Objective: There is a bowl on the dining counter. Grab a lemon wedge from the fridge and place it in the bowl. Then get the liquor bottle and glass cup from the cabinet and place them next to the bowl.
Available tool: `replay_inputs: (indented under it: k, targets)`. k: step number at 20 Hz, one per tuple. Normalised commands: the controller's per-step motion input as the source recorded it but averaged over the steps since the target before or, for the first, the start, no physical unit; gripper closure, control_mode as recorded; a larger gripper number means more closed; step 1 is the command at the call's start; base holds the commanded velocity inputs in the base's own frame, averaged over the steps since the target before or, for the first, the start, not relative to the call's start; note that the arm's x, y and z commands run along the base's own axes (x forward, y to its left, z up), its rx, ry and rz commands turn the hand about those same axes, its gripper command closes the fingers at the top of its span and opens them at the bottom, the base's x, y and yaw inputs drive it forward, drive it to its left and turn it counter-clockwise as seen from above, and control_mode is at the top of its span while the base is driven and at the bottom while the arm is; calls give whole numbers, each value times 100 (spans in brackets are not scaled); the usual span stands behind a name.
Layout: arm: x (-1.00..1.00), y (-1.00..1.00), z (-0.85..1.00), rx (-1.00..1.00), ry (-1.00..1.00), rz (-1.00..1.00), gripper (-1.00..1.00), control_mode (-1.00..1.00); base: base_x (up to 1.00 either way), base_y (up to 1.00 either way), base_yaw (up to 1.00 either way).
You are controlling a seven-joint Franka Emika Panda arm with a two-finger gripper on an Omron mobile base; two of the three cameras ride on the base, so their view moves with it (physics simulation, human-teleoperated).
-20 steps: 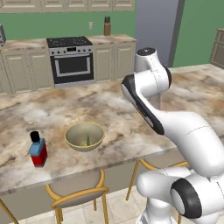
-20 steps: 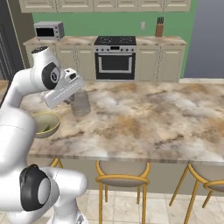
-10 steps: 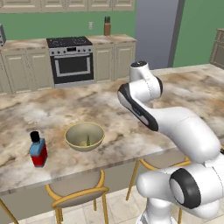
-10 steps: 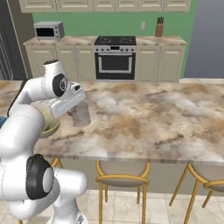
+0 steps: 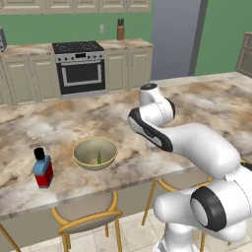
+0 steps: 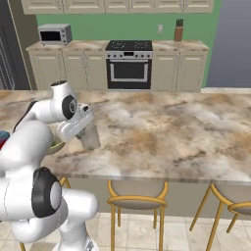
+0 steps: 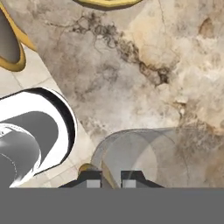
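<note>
My gripper [image 6: 86,130] is shut on the rim of the clear glass cup [image 6: 91,138], one finger inside the wall and one outside. The cup hangs upright just over the dining counter [image 6: 171,132], right of the bowl [image 6: 57,145]; I cannot tell if its base touches the stone. In the hand view the glass cup [image 7: 144,158] sits right above my gripper [image 7: 110,179], with the dining counter [image 7: 131,65] beneath. The olive-tan bowl [image 5: 95,153] holds the lemon wedge [image 5: 98,158]. The liquor bottle [image 5: 43,168] stands to the bowl's left.
Yellow-framed stools [image 6: 137,201] [image 5: 88,216] line the counter's near edge. Across the aisle are a stove [image 6: 129,63], a microwave [image 6: 54,34] and a knife block [image 6: 179,32]. A tall grey fridge [image 5: 177,39] stands at the back left.
The arm has swung down and toward the counter's near edge, lowering the glass cup to beside the bowl. Bowl and bottle have stayed put.
</note>
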Motion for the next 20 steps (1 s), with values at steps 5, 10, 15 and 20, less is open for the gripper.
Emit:
replay_inputs:
  k: [5, 10, 15, 20]
  targets:
    - [10, 15, -44, -1, 0, 14, 100, -100, 0, 0, 0]
    - [15, 12, -24, 1, 0, 11, 100, -100, 0, 0, 0]
    - [23, 13, -14, 3, 0, 9, 100, -100, 0, 0, 0]
    - [22, 13, -8, 2, 0, 8, 100, -100, 0, 0, 0]
